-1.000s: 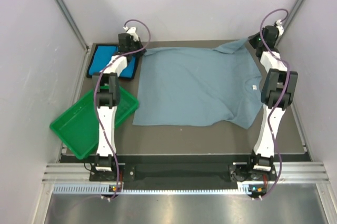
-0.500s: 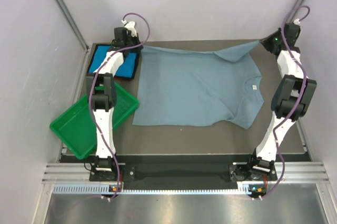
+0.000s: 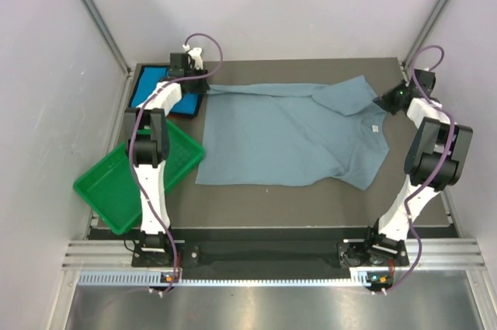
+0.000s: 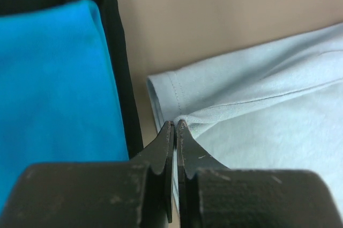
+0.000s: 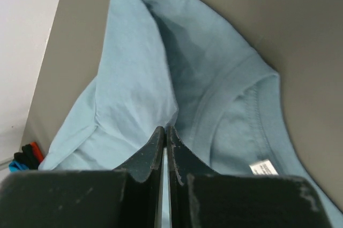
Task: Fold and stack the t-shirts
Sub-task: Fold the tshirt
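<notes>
- The left fingers are pressed together with no gap showing. Their tips pinch a raised fold of the grey-blue t-shirt just inside its stitched hem corner.
- In the left wrist view, the hem corner lies immediately ahead of the fingertips. The rest of the garment spreads away to the right of them.
- The turquoise t-shirt lies to the left of the left fingers. Its dark edging runs beside the grey-blue hem corner, and a narrow strip of bare counter shows between them.
- The right fingers are also closed together. They appear to grip a gathered fold of the grey-blue cloth, though the tips hide the contact itself.
- Beyond the right fingers, the ribbed collar curves to the right. The white tag sits inside the collar, close to the fingers.
- In the overhead view, the left fingers hold the far-left corner of the grey-blue t-shirt. The right fingers hold its far-right side, where a flap of cloth is folded over the body.
- The garment otherwise lies flat across the middle of the counter, with the white tag facing upward.
- The turquoise t-shirt rests folded at the far-left corner. The green tray sits nearer, overhanging the counter's left edge.
</notes>
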Robot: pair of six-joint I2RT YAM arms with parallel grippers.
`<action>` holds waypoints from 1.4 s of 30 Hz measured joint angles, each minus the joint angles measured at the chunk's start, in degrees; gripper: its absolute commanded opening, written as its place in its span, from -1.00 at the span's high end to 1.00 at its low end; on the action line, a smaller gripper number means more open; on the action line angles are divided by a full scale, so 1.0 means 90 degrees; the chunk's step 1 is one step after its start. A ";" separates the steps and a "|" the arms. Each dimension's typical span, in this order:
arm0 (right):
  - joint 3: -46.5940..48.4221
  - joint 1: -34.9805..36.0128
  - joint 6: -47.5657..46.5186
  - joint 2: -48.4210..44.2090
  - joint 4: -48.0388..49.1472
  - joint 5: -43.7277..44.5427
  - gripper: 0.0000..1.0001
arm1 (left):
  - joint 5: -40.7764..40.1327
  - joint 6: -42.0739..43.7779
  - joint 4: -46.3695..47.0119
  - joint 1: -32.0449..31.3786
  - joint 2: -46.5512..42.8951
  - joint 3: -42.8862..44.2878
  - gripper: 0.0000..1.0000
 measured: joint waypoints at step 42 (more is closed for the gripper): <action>-0.1770 -0.0923 -0.0559 -0.1851 -0.0393 -0.0352 1.00 | -0.1052 0.0454 -0.0153 -0.0379 -0.1277 -0.1933 1.00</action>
